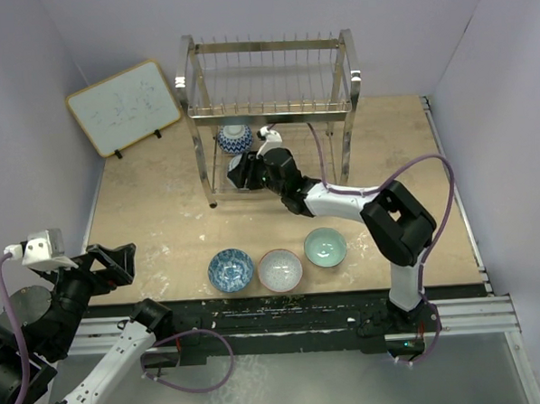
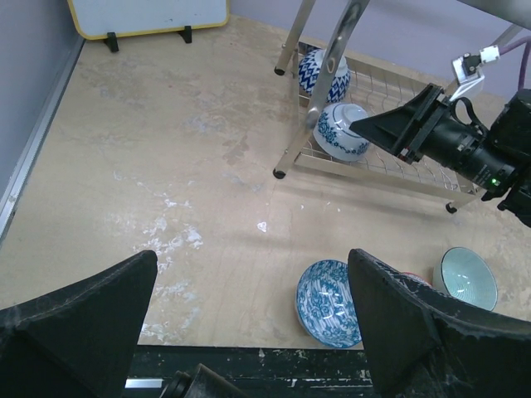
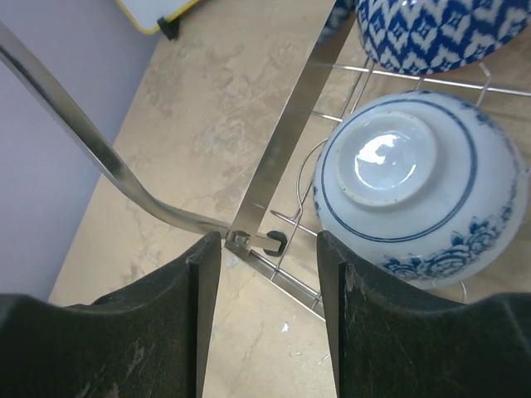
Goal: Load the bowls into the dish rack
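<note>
Fingers of the right arm (image 1: 243, 172) are standing apart and empty at the lower tier of the dish rack (image 1: 266, 46).
The white-and-blue bowl (image 3: 415, 186) is lying foot-up on the lower wires just to their right, with the zigzag bowl (image 3: 440, 33) behind it. Three bowls are sitting on the table (image 1: 153, 217) near its front edge: blue bowl (image 1: 231, 269), pale bowl (image 1: 280, 270), green bowl (image 1: 326, 247). The green one is lying closest to the right arm's base. The left fingers (image 1: 117, 262), also spread and empty, are hovering nearer the blue one. The bowls are round, so no long axis is needing alignment.
</note>
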### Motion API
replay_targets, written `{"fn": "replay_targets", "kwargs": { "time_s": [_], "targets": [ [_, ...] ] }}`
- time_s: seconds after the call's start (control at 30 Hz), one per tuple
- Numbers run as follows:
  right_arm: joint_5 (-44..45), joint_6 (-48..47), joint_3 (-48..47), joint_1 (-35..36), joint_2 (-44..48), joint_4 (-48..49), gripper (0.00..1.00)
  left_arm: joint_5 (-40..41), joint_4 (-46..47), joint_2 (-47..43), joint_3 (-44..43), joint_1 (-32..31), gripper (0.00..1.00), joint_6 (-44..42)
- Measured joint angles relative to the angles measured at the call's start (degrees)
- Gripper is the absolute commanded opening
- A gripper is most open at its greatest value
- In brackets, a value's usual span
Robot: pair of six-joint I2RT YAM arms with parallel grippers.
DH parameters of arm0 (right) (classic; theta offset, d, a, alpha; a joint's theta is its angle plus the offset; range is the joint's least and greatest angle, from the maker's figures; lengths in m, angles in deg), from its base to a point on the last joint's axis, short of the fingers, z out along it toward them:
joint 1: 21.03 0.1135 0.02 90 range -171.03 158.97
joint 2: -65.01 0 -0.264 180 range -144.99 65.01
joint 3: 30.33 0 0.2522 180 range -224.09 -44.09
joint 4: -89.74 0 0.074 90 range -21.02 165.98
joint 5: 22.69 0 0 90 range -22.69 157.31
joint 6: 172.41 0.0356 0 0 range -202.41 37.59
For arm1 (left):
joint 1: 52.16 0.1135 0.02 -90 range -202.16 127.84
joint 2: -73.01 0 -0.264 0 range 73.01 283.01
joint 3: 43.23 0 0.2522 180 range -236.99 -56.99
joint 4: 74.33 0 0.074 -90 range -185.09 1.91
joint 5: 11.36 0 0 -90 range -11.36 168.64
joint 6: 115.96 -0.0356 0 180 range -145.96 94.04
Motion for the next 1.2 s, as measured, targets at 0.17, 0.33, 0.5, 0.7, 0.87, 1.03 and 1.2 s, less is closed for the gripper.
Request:
{"fn": "replay_targets", "kwargs": {
  "time_s": [0.17,0.33,0.5,0.7,0.87,1.03,1.2],
  "targets": [
    [-3.7,-1.1,-2.4,0.0,-4.4,-0.1,0.52,0.0,0.0,0.0,0.2,0.0,0.99,0.0],
    [-3.7,-1.4,-2.5,0.0,-6.1,-0.4,0.52,0.0,0.0,0.0,0.7,0.0,0.99,0.0],
    [-3.0,-1.7,-3.4,0.0,-6.5,-0.1,0.52,0.0,0.0,0.0,0.8,0.0,0.99,0.0],
    [2.8,-0.7,-3.5,-0.1,-6.5,0.2,0.51,0.2,0.0,0.0,0.8,0.0,0.99,0.0],
    [8.4,0.4,-3.4,-0.9,-6.5,-0.5,0.51,0.5,-0.1,0.0,0.8,0.0,0.99,0.0],
    [12.7,0.4,-3.4,-2.5,-6.5,-1.4,0.51,0.7,-0.2,0.0,1.0,0.0,0.99,0.0],
    [18.5,0.4,-3.5,-4.5,-6.5,-3.8,0.5,0.7,-0.2,0.0,1.1,0.0,0.99,0.0]
  ]
}}
